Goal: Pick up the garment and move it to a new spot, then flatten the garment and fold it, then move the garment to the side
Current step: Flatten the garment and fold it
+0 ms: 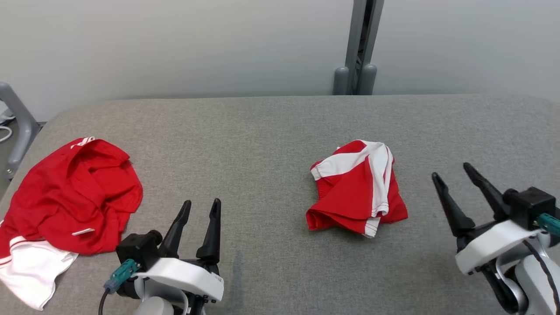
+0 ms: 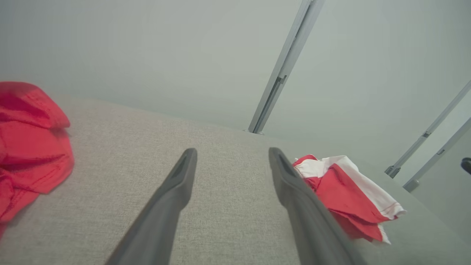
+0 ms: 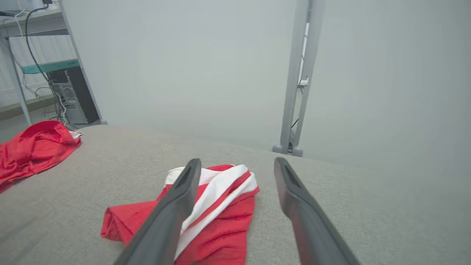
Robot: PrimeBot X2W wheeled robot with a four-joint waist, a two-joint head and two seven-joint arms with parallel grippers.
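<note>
A red and white garment (image 1: 358, 188) lies bunched in a small bundle on the grey fabric table (image 1: 262, 131), right of centre. It also appears in the left wrist view (image 2: 346, 191) and the right wrist view (image 3: 220, 217). A larger crumpled red garment with a white part (image 1: 74, 192) is spread at the table's left edge (image 2: 29, 147) (image 3: 33, 151). My left gripper (image 1: 201, 202) (image 2: 232, 151) is open and empty near the front edge, between the two. To the right of the bundle my right gripper (image 1: 450, 170) (image 3: 237, 161) stands open, apart from it.
A grey metal post (image 1: 359, 48) rises behind the table's far edge against a pale wall. A grey frame leg (image 1: 17, 118) stands off the left side. Shelving with a computer and cables (image 3: 70, 95) is beyond the left end.
</note>
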